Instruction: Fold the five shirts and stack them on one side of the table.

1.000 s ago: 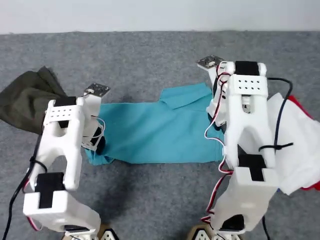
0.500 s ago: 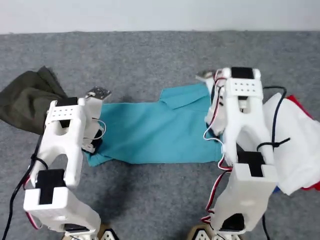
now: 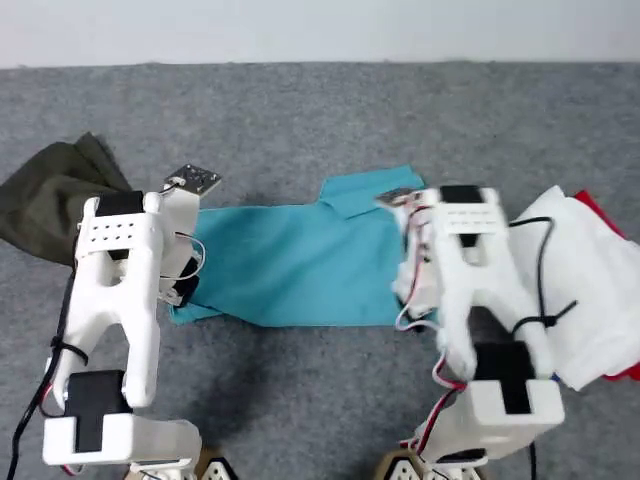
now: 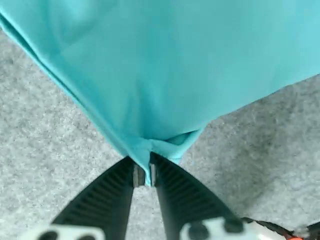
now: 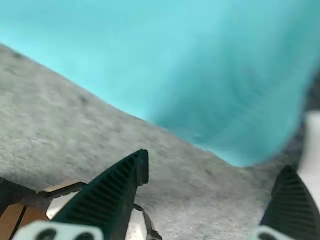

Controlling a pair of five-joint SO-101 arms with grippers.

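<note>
Our left claw point(image 4: 142, 175) pinches a corner of the shirt point(image 3: 300, 265) for folding, while our right claw point(image 5: 216, 165) hangs spread above the opposite edge.

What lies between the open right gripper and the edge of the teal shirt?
The stretch is bare. In the right wrist view, the grey table cover lies between the open right gripper and the teal shirt, and the gripper does not touch the shirt.

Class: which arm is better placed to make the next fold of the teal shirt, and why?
Left, probably: the left gripper is shut on a corner of the teal shirt, ready to carry it over. The right gripper hangs open over the grey table beside the shirt's edge, holding nothing.
</note>
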